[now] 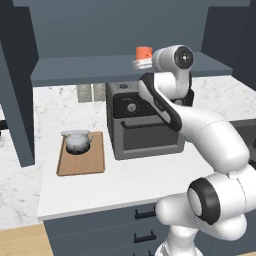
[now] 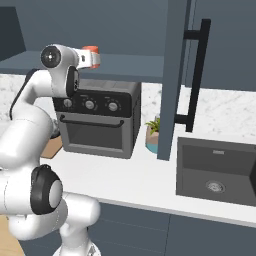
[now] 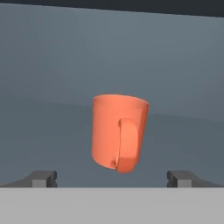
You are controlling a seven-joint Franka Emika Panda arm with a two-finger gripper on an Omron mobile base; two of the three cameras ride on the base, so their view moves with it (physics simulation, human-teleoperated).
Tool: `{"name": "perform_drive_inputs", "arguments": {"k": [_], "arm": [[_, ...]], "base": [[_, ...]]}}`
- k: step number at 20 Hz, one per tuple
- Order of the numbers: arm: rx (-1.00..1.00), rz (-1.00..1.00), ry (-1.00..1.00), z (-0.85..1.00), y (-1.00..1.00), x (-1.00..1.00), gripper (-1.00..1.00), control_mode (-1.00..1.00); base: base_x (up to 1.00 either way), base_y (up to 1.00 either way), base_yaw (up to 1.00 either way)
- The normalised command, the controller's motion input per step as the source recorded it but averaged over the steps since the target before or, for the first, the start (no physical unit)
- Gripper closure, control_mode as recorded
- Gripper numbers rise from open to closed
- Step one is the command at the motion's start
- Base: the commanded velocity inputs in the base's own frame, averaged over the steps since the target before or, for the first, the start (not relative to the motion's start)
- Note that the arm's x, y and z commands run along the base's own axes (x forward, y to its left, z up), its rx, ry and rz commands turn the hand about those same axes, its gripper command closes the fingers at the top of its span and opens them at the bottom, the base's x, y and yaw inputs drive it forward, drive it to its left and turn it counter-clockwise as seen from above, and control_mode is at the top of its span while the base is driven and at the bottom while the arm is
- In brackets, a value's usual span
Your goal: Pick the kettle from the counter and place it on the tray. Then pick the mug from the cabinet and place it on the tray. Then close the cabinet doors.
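You are on the second step: the kettle (image 1: 77, 141) already sits on the tray (image 1: 81, 162), which lies on the desk (image 1: 130, 182) just left of the dark countertop oven (image 1: 142, 122), so the mug (image 3: 118, 133) is what you want now.

The mug stands upright on the cabinet shelf (image 1: 90, 67), above the oven and near the oven's middle as the left base view shows it. In the hand view it is dead ahead of the gripper (image 3: 113, 178), with its handle turned towards the camera. The gripper's jaws stand spread as wide as they go, one fingertip showing on either side of the mug, and they hold nothing. The mug looks a little way beyond the fingertips, not yet between them.

Your next move, by my reading, is to push forward along the shelf until the mug's body lies between the jaws, then close. Watch that handle: it faces you, so a finger could catch on it and twist the mug. The cabinet door (image 2: 172, 75) right of the oven hangs open, for closing last.
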Motion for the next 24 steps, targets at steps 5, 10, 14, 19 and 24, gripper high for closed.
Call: {"name": "perform_drive_inputs", "arguments": {"k": [5, 10, 14, 19, 24], "arm": [[0.03, 0.0, -0.02, 0.04, 0.0, 0.18, -1.0, -1.0], [0.05, 0.0, -0.02, 0.0, 0.0, 0.2, -1.0, -1.0], [0.03, 0.0, 0.0, 0.0, 0.0, 0.17, -1.0, -1.0], [0.01, 0.0, 0.0, 0.0, -0.02, 0.02, -1.0, -1.0], [0.0, 0.0, 0.0, 0.0, -0.01, 0.0, -1.0, -1.0]], "base": [[0.0, 0.0, 0.0], [0.0, 0.0, 0.0], [0.0, 0.0, 0.0], [0.0, 0.0, 0.0], [0.0, 0.0, 0.0]]}}
